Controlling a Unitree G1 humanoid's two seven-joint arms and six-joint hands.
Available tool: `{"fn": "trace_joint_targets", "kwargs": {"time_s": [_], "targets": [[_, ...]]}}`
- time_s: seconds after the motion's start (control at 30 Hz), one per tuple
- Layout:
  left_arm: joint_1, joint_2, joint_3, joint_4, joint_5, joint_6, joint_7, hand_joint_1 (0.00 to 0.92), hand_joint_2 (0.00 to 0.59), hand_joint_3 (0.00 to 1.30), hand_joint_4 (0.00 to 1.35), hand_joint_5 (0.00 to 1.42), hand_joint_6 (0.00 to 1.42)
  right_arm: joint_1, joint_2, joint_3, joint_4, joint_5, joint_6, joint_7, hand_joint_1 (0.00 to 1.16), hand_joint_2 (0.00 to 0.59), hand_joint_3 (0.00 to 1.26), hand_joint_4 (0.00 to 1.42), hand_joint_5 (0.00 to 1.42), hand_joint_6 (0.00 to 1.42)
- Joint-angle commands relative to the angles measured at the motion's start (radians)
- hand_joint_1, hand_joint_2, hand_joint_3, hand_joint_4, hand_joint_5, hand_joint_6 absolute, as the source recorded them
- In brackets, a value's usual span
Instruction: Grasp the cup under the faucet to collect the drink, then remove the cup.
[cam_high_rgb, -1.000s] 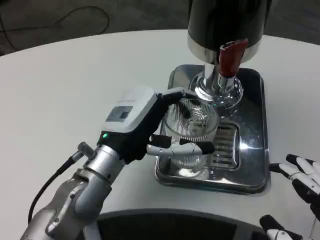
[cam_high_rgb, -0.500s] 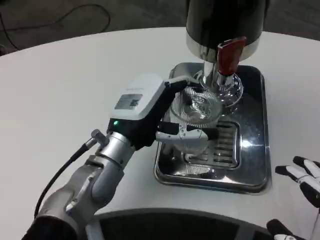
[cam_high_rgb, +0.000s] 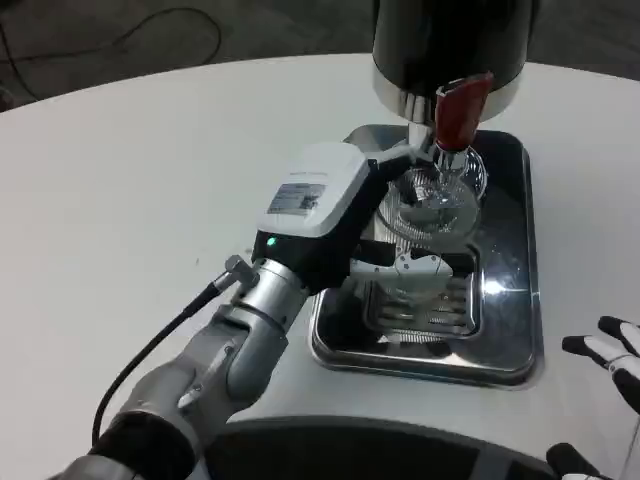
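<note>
A clear ribbed glass cup (cam_high_rgb: 432, 222) is held by my left hand (cam_high_rgb: 345, 215), whose fingers wrap around its sides. The cup sits directly beneath the silver spout of the dark drink dispenser (cam_high_rgb: 450, 50), which has a red tap lever (cam_high_rgb: 458, 108). The cup is over the shiny metal drip tray (cam_high_rgb: 500, 340), near the slotted grate. I cannot tell whether liquid is in the cup. My right hand (cam_high_rgb: 615, 355) rests at the lower right edge of the picture, fingers spread, holding nothing.
The white round table (cam_high_rgb: 150, 170) stretches wide to the left of the tray. A black cable (cam_high_rgb: 150, 350) runs from my left wrist. A dark curved edge (cam_high_rgb: 380, 445) lies at the bottom of the picture.
My left hand has carried the cup up and to the right, from the tray's middle to right under the spout. The right hand has slipped lower and further out of the picture.
</note>
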Motion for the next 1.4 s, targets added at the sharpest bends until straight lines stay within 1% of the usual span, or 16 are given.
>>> {"fn": "trace_joint_targets", "kwargs": {"time_s": [0.03, 0.23, 0.3, 0.4, 0.43, 0.5, 0.57, 0.63, 0.7, 0.73, 0.83, 0.97, 1.17, 1.2, 1.27, 1.4], "targets": [[-0.015, -0.004, -0.02, 0.011, 0.005, 0.001, 0.029, 0.479, 0.113, 1.0, 1.15, 1.36, 1.42, 0.022, 0.005, -0.02, -0.017, 0.017, -0.02, -0.01, 0.31, 0.388, 0.14, 0.01, 0.0, 0.0], [0.0, 0.009, -0.027, -0.002, 0.004, 0.0, 0.035, 0.479, 0.113, 1.01, 1.15, 1.36, 1.42, 0.033, 0.011, -0.017, -0.017, 0.018, -0.029, -0.012, 0.31, 0.389, 0.14, 0.01, 0.0, 0.0], [0.006, 0.015, -0.028, -0.009, 0.007, 0.005, 0.036, 0.478, 0.104, 0.99, 1.13, 1.35, 1.42, 0.033, 0.014, -0.015, -0.017, 0.017, -0.031, -0.012, 0.31, 0.389, 0.14, 0.01, 0.0, 0.0], [0.01, 0.023, -0.03, -0.015, 0.007, 0.018, 0.017, 0.462, 0.075, 0.93, 1.05, 1.3, 1.42, 0.03, 0.015, -0.013, -0.016, 0.018, -0.033, -0.011, 0.31, 0.389, 0.14, 0.01, 0.0, 0.0], [0.012, 0.025, -0.031, -0.015, 0.006, 0.02, 0.013, 0.432, 0.05, 0.86, 0.95, 1.21, 1.41, 0.029, 0.016, -0.013, -0.016, 0.019, -0.033, -0.012, 0.31, 0.389, 0.14, 0.01, 0.0, 0.0], [0.014, 0.029, -0.033, -0.019, 0.005, 0.026, 0.008, 0.39, 0.037, 0.79, 0.87, 1.15, 1.42, 0.026, 0.017, -0.013, -0.015, 0.02, -0.033, -0.012, 0.31, 0.389, 0.14, 0.01, 0.0, 0.0], [0.021, 0.034, -0.034, -0.026, 0.005, 0.03, 0.006, 0.367, 0.035, 0.75, 0.83, 1.1, 1.42, 0.023, 0.017, -0.011, -0.014, 0.02, -0.032, -0.011, 0.31, 0.389, 0.14, 0.01, 0.0, 0.0], [0.026, 0.038, -0.035, -0.032, 0.004, 0.032, 0.005, 0.29, 0.054, 0.68, 0.73, 1.01, 1.39, 0.021, 0.018, -0.007, -0.013, 0.018, -0.032, -0.011, 0.31, 0.389, 0.15, 0.01, 0.0, 0.0], [0.028, 0.041, -0.036, -0.033, 0.002, 0.035, -0.003, 0.211, 0.064, 0.59, 0.61, 0.89, 1.31, 0.02, 0.018, -0.003, -0.013, 0.017, -0.032, -0.011, 0.31, 0.396, 0.15, 0.02, 0.0, 0.0], [0.029, 0.042, -0.036, -0.034, 0.002, 0.037, -0.007, 0.2, 0.066, 0.56, 0.58, 0.85, 1.28, 0.019, 0.018, -0.002, -0.012, 0.016, -0.031, -0.011, 0.31, 0.396, 0.15, 0.02, 0.0, 0.0], [0.029, 0.041, -0.038, -0.033, -0.001, 0.038, -0.008, 0.194, 0.076, 0.47, 0.52, 0.78, 1.24, 0.015, 0.017, -0.001, -0.01, 0.015, -0.028, -0.009, 0.31, 0.397, 0.16, 0.02, 0.0, 0.0], [0.027, 0.033, -0.045, -0.033, 0.005, 0.044, -0.005, 0.196, 0.081, 0.42, 0.48, 0.75, 1.24, 0.013, 0.015, -0.002, -0.007, 0.017, -0.026, -0.006, 0.31, 0.397, 0.16, 0.02, 0.0, 0.0], [0.019, 0.03, -0.055, -0.033, 0.003, 0.06, 0.001, 0.199, 0.088, 0.4, 0.46, 0.73, 1.22, 0.019, 0.014, -0.01, -0.003, 0.023, -0.026, -0.006, 0.31, 0.397, 0.16, 0.02, 0.0, 0.0], [0.018, 0.031, -0.055, -0.033, 0.003, 0.061, 0.0, 0.199, 0.088, 0.4, 0.45, 0.73, 1.21, 0.021, 0.014, -0.01, -0.003, 0.024, -0.026, -0.006, 0.31, 0.398, 0.16, 0.02, 0.0, 0.0], [0.019, 0.032, -0.055, -0.033, 0.001, 0.06, -0.003, 0.19, 0.092, 0.33, 0.4, 0.67, 1.12, 0.022, 0.014, -0.009, -0.002, 0.027, -0.027, -0.005, 0.31, 0.398, 0.16, 0.02, 0.0, 0.0], [0.027, 0.037, -0.055, -0.043, -0.003, 0.045, 0.001, 0.168, 0.083, 0.29, 0.34, 0.61, 1.06, 0.013, 0.012, -0.007, 0.001, 0.028, -0.024, -0.006, 0.31, 0.398, 0.16, 0.02, 0.0, 0.0]]}}
